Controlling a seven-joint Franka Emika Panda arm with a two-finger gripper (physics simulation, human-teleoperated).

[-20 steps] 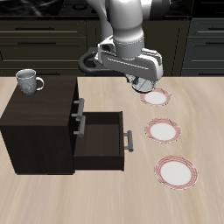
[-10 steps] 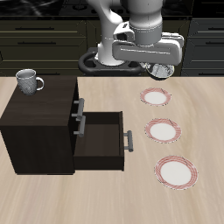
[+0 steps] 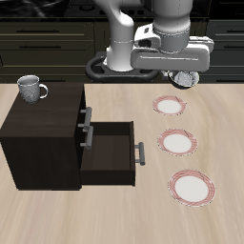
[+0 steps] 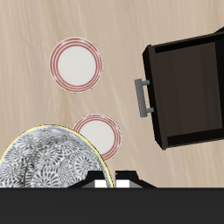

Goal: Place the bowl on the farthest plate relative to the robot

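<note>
Speckled pale-grey shallow bowl [image 4: 54,162] hangs clamped in the two-finger gripper [image 3: 181,78], high above the back of the table, while the farthest white red-rimmed plate [image 3: 191,187] lies well forward, nearest the table's front edge.

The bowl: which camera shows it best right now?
The wrist view: the bowl fills the lower left of the frame close up, speckled inside plain, at the gripper. In the exterior view it is a small shape tucked under the raised gripper, partly hidden.
</note>
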